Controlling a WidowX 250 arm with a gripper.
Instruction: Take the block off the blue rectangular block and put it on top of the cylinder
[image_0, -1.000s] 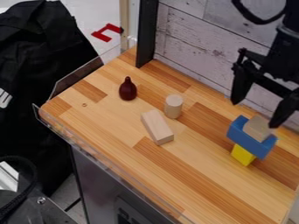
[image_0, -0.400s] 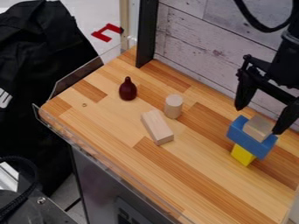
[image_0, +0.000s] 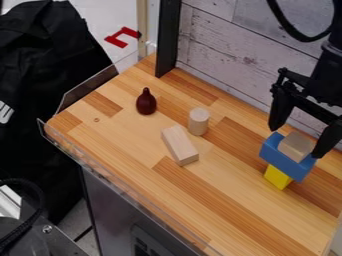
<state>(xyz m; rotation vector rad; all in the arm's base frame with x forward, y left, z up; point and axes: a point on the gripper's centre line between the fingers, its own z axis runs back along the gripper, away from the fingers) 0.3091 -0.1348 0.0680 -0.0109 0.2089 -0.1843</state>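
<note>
wooden block (image_0: 296, 146) near spread gripper (image_0: 296, 142), atop blue rectangular block (image_0: 283, 159); grasp and transfer to cylinder (image_0: 198, 122), well apart from gripper, remain.

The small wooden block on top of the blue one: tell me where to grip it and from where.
Best from above, closing on two opposite side faces of the wooden block: its top is uncovered and its sides look flat. Avoid the blue rectangular block, which rests on a narrower yellow block and might tip.
</note>
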